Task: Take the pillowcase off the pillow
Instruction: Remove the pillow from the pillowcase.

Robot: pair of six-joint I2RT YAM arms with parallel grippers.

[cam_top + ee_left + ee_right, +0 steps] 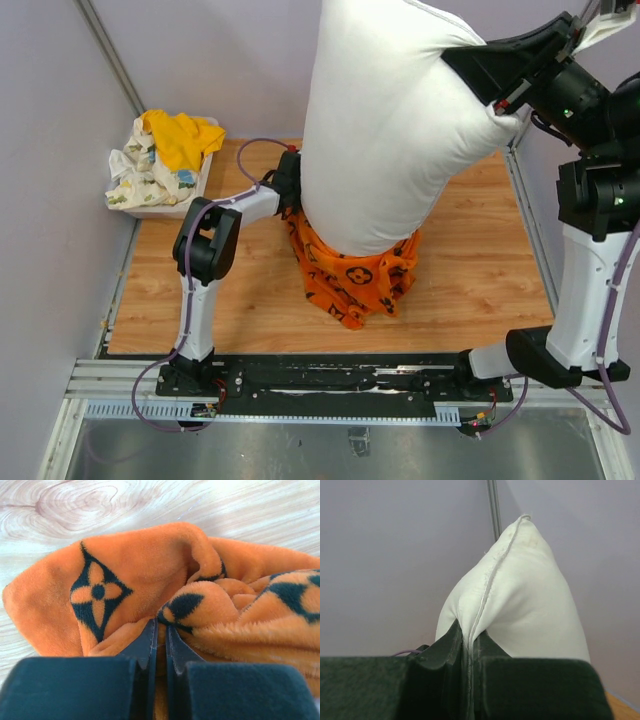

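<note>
The plump white pillow (385,120) is held upright with its lower end down at the table, lifted by its right edge. My right gripper (505,105) is shut on the pillow's seam (485,600). The orange pillowcase (355,270) with black motifs is bunched around the pillow's lower end on the wooden table. My left gripper (290,195) is low at the pillowcase's left side, just left of the pillow. In the left wrist view my left gripper (161,630) is shut on a fold of the pillowcase (125,590).
A white bin (165,165) at the back left holds a yellow cloth (180,135) and a white floral-print cloth (135,175). The wooden table (480,270) is ringed by grey walls. A black rail (330,380) runs along the near edge.
</note>
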